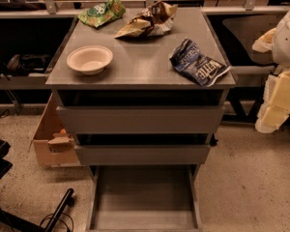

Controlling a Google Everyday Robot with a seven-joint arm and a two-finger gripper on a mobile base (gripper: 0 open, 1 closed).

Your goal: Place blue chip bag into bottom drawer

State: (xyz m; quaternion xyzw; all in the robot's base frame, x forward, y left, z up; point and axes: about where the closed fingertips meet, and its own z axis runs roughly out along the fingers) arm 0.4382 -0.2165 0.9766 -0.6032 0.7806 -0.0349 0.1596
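Note:
The blue chip bag lies crumpled on the right front part of the grey cabinet top, its white lettering facing up. The bottom drawer is pulled fully out at floor level, and its flat grey floor is bare. My gripper hangs at the right edge of the camera view, beside the cabinet and to the right of the bag, well above the level of the top. It touches nothing.
A green bag and a brown-and-tan bag lie at the back of the top. A white bowl sits front left. The two upper drawers are slightly pulled out. A cardboard box stands on the floor at left.

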